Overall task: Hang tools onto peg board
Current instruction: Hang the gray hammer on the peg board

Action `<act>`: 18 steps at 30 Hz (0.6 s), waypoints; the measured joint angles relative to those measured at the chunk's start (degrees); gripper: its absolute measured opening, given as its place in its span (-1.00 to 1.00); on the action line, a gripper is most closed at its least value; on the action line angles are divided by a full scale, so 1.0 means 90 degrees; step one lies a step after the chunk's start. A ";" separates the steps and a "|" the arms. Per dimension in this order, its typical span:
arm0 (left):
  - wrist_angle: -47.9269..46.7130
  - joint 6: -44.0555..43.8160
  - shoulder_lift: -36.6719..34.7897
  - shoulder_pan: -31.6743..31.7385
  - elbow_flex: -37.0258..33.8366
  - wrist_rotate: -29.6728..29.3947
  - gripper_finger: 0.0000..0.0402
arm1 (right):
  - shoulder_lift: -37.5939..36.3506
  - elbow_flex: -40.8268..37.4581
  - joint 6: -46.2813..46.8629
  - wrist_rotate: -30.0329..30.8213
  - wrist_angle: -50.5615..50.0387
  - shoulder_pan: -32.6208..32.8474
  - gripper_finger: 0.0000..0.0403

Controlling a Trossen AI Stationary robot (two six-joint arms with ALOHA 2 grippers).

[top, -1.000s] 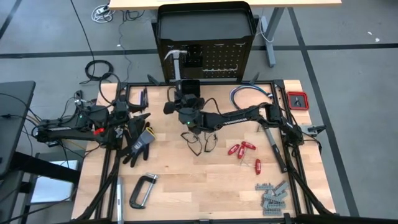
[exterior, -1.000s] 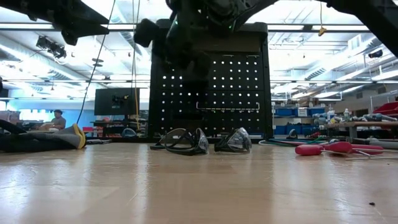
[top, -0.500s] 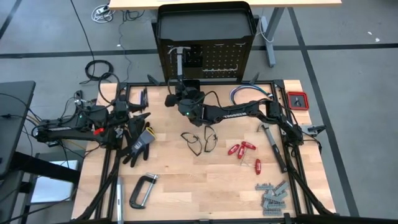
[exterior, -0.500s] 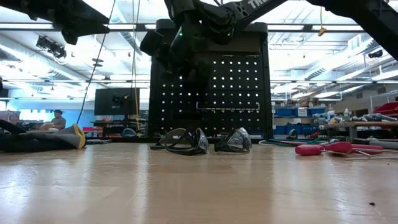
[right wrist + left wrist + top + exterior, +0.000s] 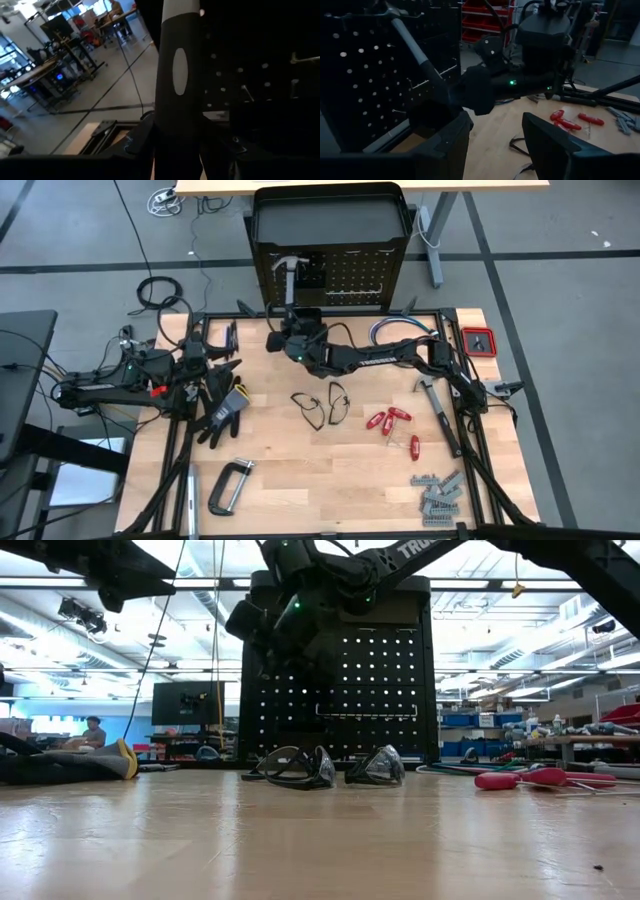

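Note:
The peg board (image 5: 350,275) stands upright past the table's far edge. A steel-headed hammer (image 5: 286,285) stands head up against its left part, and my right gripper (image 5: 290,318) is part open around it. In the left wrist view the hammer (image 5: 412,42) slants up to the board's pegs. Thin black-framed glasses (image 5: 320,405) lie mid-table on their frames. Red-handled drivers (image 5: 388,420) lie to their right, and a grey C-clamp (image 5: 230,485) lies near left. My left gripper (image 5: 222,365) waits open at the table's left, holding nothing. My right gripper has the hammer's black handle (image 5: 176,125) between its two fingers, low on the handle. The fingers come about level from the table's near side, pointing at the peg board, and lie across the handle. The hammer stands upright, clear of the table. Whether its head (image 5: 387,11) rests on a peg, I cannot tell.
A black work glove (image 5: 222,408) lies below my left gripper. Blue-white cables (image 5: 400,330) and a small red-rimmed box (image 5: 478,340) sit at the far right. A long dark-handled tool (image 5: 440,415) and grey metal pieces (image 5: 435,495) lie at the right.
My right gripper has moved toward the table's far edge and the peg board, tipping a little. It has brought the hammer's handle closer to the board, while the hammer's head has stayed high on the board's left part.

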 joint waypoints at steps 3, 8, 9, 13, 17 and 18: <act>-0.0004 -0.0126 0.0000 0.0002 0.0000 -0.0161 -0.06 | 0.0000 0.0000 -0.0013 -0.0236 0.0001 -0.0002 -0.25; -0.0008 -0.0134 0.0000 0.0002 0.0000 -0.0165 -0.06 | 0.0000 0.0000 -0.0019 -0.0407 0.0003 0.0007 -0.14; -0.0011 -0.0139 0.0000 0.0002 0.0000 -0.0165 -0.06 | 0.0000 0.0000 -0.0022 -0.0409 0.0010 0.0007 -0.12; -0.0026 -0.0147 0.0000 0.0002 0.0000 -0.0165 -0.06 | 0.0000 0.0000 -0.0028 -0.0450 0.0010 0.0007 0.01; -0.0089 -0.0132 0.0000 0.0002 0.0000 -0.0164 -0.06 | 0.0000 0.0000 -0.0280 -0.0450 0.0015 0.0017 0.12; -0.0113 -0.0132 0.0000 0.0002 0.0000 -0.0161 -0.06 | -0.0004 0.0000 -0.0369 -0.0450 0.0017 0.0034 0.15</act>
